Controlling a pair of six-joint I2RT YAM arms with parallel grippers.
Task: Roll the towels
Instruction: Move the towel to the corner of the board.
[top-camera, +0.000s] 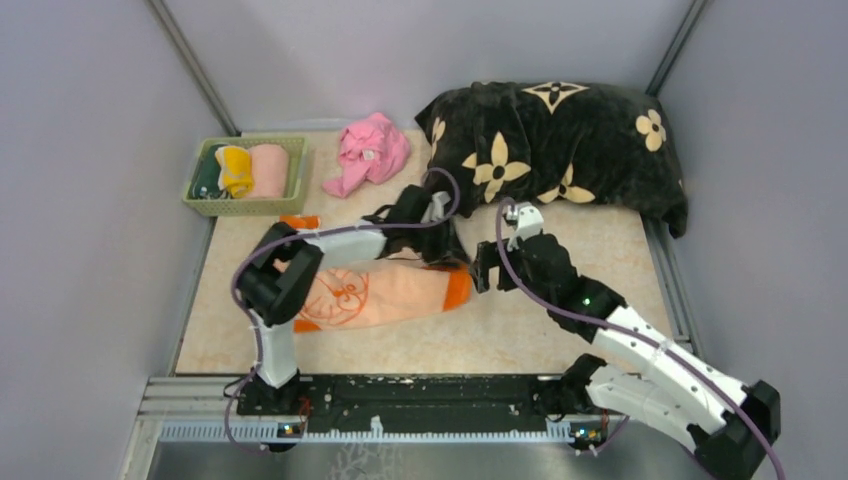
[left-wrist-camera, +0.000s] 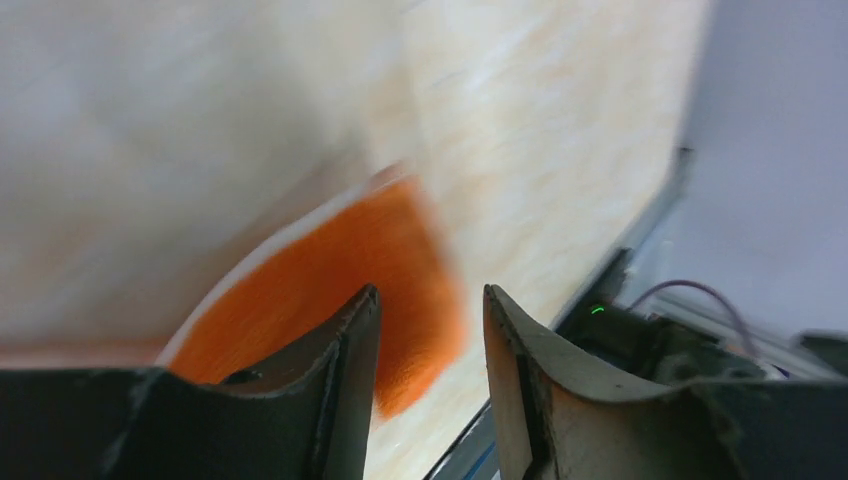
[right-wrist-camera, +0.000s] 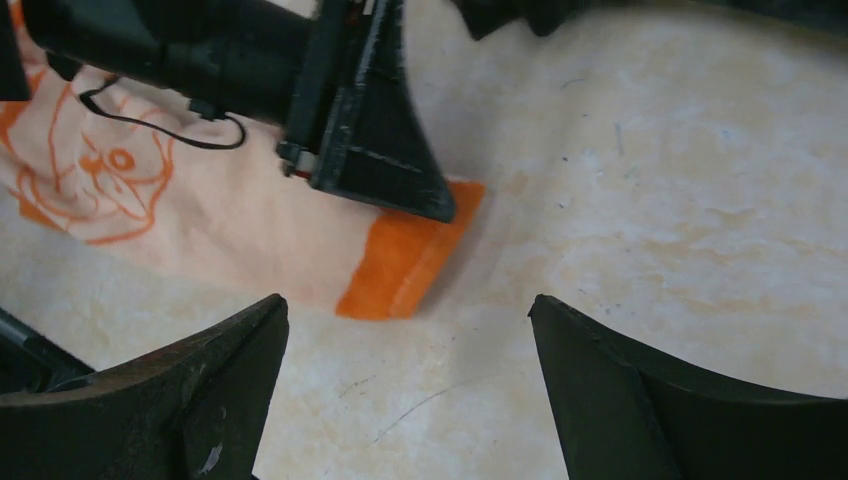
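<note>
The peach towel (top-camera: 385, 295) with an orange border and an orange cartoon drawing lies lengthwise, folded in a long strip, at mid table. Its orange right end shows in the right wrist view (right-wrist-camera: 405, 265) and, blurred, in the left wrist view (left-wrist-camera: 340, 270). My left gripper (top-camera: 447, 255) is open, low over the far side of that orange end, with nothing between its jaws (left-wrist-camera: 430, 300). My right gripper (top-camera: 483, 270) is open wide and empty (right-wrist-camera: 410, 310), just right of the towel's end. No grey duck pattern shows anywhere.
A green basket (top-camera: 296, 185) at the back left holds rolled cloths, one yellow and one pink. A crumpled pink cloth (top-camera: 370, 150) lies beside it. The big black blanket with beige flowers (top-camera: 560, 150) is piled at the back right.
</note>
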